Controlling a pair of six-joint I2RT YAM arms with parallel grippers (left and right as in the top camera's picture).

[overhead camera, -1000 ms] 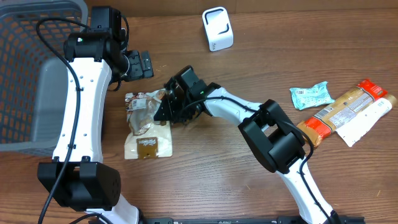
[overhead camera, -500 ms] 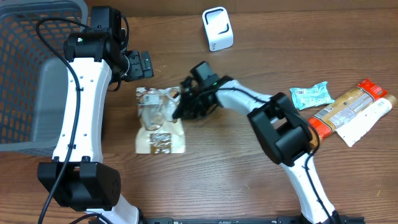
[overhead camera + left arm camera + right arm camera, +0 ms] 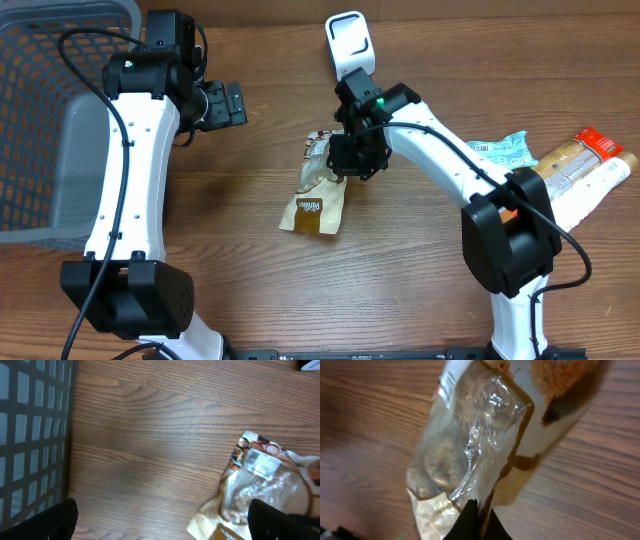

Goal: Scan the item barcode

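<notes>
The item is a clear and tan snack bag with a white barcode label near its top. My right gripper is shut on one edge of the bag, and the plastic is pinched between its black fingertips. The bag hangs tilted from that grip, below the white scanner at the table's back. Over to the left, beside the basket, my left gripper stands wide open with nothing in it; in its wrist view the bag lies by its right finger.
A grey mesh basket fills the left side. At the right edge lie a teal packet, an orange-wrapped bar and a white tube. Bare wooden table runs along the front.
My right gripper closed on the bag and carried it from the left-middle of the table rightward and toward the scanner. The left arm has not moved.
</notes>
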